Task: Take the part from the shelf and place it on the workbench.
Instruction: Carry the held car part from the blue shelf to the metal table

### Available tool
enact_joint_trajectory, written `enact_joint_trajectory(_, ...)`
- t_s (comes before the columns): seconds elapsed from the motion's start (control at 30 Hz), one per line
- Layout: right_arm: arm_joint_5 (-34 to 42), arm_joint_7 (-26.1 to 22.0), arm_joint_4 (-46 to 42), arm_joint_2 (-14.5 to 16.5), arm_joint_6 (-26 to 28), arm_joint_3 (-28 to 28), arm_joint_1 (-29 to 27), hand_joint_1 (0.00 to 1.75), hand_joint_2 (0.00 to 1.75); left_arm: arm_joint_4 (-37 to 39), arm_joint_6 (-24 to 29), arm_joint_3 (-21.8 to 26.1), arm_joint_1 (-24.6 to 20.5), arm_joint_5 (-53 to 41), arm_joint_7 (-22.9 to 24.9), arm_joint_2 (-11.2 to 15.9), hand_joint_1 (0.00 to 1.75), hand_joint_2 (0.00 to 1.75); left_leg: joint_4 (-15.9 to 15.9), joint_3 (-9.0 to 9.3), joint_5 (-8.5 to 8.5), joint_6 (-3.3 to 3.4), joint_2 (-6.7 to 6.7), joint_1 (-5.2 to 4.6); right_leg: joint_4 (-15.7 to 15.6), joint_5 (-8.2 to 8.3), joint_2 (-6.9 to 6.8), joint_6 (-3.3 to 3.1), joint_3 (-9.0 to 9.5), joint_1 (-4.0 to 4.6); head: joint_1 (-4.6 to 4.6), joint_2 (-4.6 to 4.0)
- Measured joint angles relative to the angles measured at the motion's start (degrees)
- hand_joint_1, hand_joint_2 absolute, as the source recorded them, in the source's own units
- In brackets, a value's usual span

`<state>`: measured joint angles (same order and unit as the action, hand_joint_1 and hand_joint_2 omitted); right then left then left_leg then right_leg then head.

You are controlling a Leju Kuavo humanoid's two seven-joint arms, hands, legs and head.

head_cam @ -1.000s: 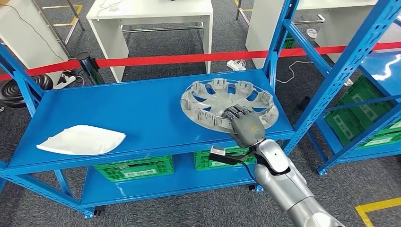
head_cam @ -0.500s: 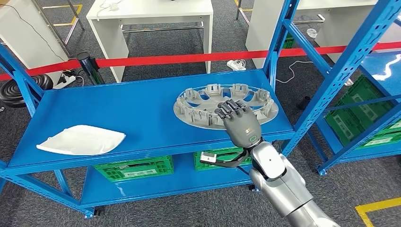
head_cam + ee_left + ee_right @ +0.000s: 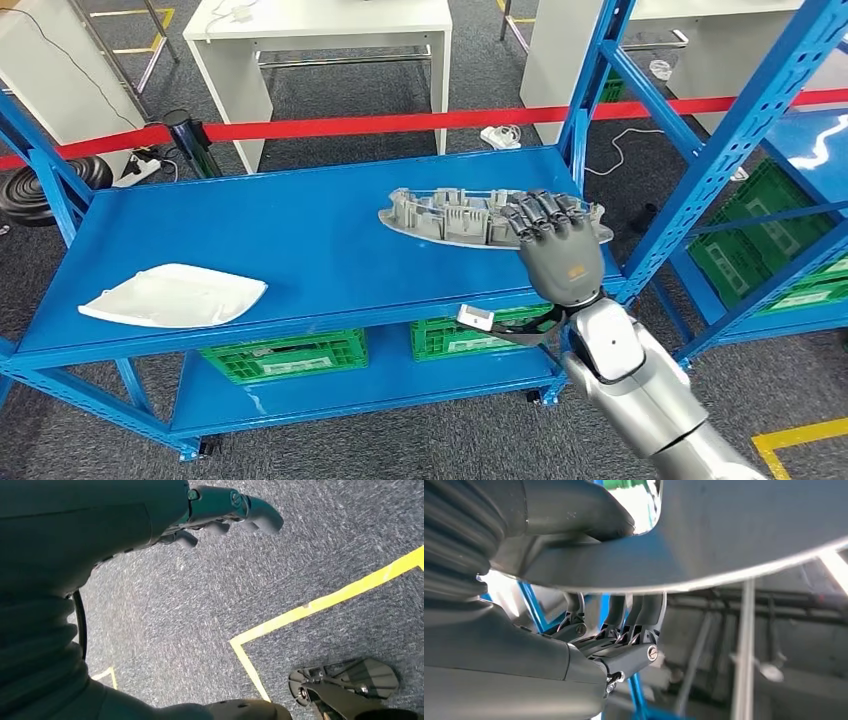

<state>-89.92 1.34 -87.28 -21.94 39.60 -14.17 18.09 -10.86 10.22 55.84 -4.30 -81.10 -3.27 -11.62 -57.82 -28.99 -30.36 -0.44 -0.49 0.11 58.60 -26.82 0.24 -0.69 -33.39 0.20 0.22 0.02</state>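
A grey wheel cover [image 3: 460,218] hangs tilted above the right part of the blue shelf [image 3: 300,230], lifted off it and nearly edge-on to me. My right hand [image 3: 556,245] grips its near rim, fingers over the top edge. In the right wrist view the grey cover [image 3: 744,525] spreads across the picture, with the fingers [image 3: 634,612] curled up against its rim. My left hand [image 3: 220,510] hangs over the carpeted floor with its fingers apart and nothing in it.
A white curved part [image 3: 172,295] lies at the shelf's front left. Blue uprights [image 3: 700,150] rise close to the right of my right hand. Green crates [image 3: 285,355] sit on the lower level. A red barrier tape [image 3: 350,126] and white tables [image 3: 320,30] stand behind.
My right hand has raised the wheel cover off the shelf and carried it right, tipping it from nearly flat to nearly edge-on. The white part has not moved.
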Motion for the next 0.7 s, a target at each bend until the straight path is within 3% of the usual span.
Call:
enact_joint_trajectory(0.1, 0.0, -9.9, -4.6, 0.2, 0.2, 3.3, -1.5, 1.75, 1.75, 0.1, 0.4, 0.0, -0.2, -0.5, -0.7, -0.1, 0.0, 1.75, 0.0, 0.0, -0.07, 0.0, 0.11, 0.03, 0.0, -0.03, 0.11, 0.01, -0.01, -0.06, -0.01, 0.0)
enact_joint_trajectory(0.23, 0.0, -21.1, -10.1, 4.9, 0.2, 10.5, -3.8, 1.75, 1.75, 0.2, 0.3, 0.0, -0.5, -0.7, -1.4, -0.2, 0.0, 1.75, 0.0, -0.01, -0.07, -0.03, 0.07, 0.06, 0.0, -0.08, 0.03, -0.02, -0.04, -0.03, -0.02, 0.0)
enact_joint_trajectory(0.47, 0.0, -24.5, -14.7, 9.6, 0.2, 16.9, -4.7, 1.75, 1.75, 0.2, 0.3, 0.0, -0.7, -0.8, -1.6, -0.2, 0.0, 1.75, 0.1, 0.02, -0.06, -0.04, 0.11, 0.06, 0.0, -0.09, 0.08, -0.04, -0.02, -0.01, -0.02, 0.0)
enact_joint_trajectory(0.7, 0.1, -35.4, -20.2, 16.7, 0.2, 22.5, -4.5, 1.75, 1.75, 0.2, -0.1, 0.0, -1.0, -1.2, -1.4, -0.2, 0.0, 1.75, 0.1, -0.01, -0.06, -0.04, 0.08, 0.06, 0.0, -0.1, 0.06, -0.04, -0.04, -0.02, -0.02, 0.0)
